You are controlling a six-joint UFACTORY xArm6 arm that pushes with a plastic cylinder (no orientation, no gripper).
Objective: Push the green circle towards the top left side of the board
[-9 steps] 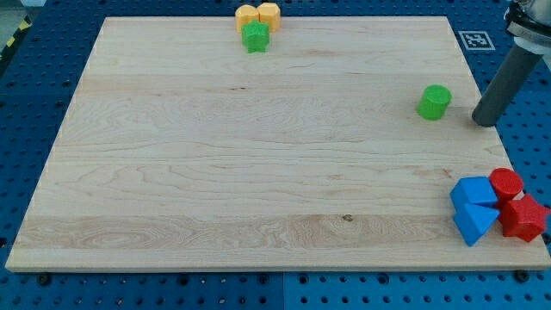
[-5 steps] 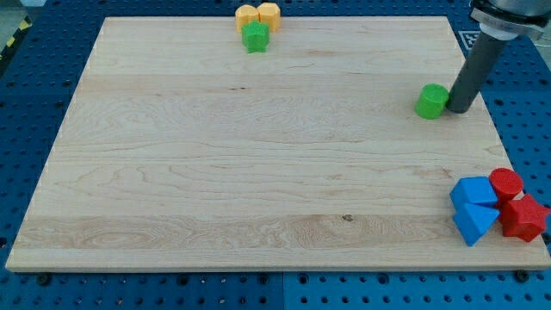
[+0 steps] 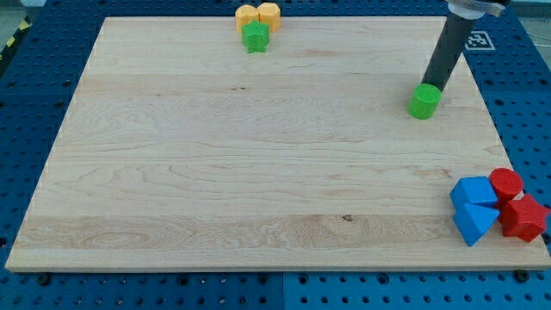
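Pale wooden board (image 3: 258, 155) on blue pegboard, rod's upper end cut off, no jaws on it, my tip (image 3: 433, 87) touching green circle's (image 3: 423, 102) upper-right edge, short bright-green cylinder.

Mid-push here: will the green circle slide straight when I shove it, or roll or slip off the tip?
The green circle stands flat on its end, so it will probably slide, not roll. Its round side may let it slip sideways off my tip, which sits at its upper right edge. It looks small and light, and the wooden board looks smooth, so gentle pushes should do.
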